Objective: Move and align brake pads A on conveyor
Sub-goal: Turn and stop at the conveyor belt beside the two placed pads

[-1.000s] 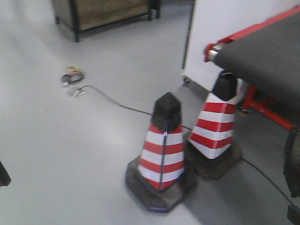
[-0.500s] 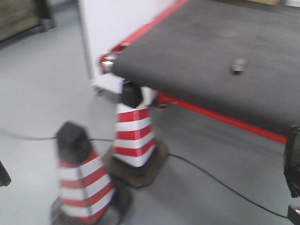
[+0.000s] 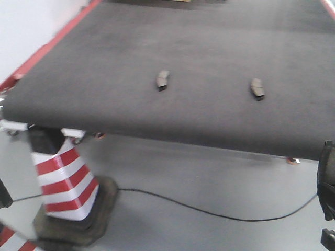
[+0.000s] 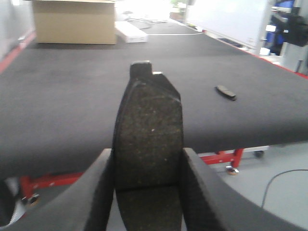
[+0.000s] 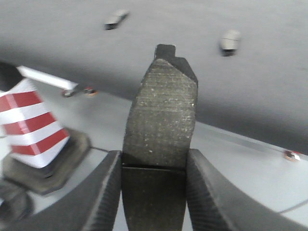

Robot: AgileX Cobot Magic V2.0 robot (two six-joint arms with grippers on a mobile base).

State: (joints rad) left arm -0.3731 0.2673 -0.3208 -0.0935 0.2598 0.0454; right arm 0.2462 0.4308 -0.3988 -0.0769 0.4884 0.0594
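Brake pads A: four seen in all. Two lie flat on the conveyor (image 3: 209,47), the left pad (image 3: 163,80) and the right pad (image 3: 257,88), well apart from each other, both nearer the front edge than the far end. Belt surface dark grey, felt-like; red side edge on the left.

Third pad (image 4: 148,134) held upright in the left gripper (image 4: 147,192), the two dark fingers (image 4: 96,192) pressed against its long sides. Rough speckled face toward the camera, thin groove across it low down, small notch at the top. Behind it the belt stretches away, one lying pad (image 4: 225,92) to the right, a cardboard box (image 4: 74,21) at the far end.

Fourth pad (image 5: 161,120) clamped the same way in the right gripper (image 5: 154,192), fingers (image 5: 103,192) tight on both sides, groove just below the fingertips' level. It hangs over the grey floor (image 3: 209,178) short of the belt's front edge. The two lying pads show beyond it on the belt.

Red-and-white striped traffic cone (image 3: 63,183) stands on the floor under the front left corner of the belt. Black cable (image 3: 209,212) runs across the floor. Front view is motion-blurred.
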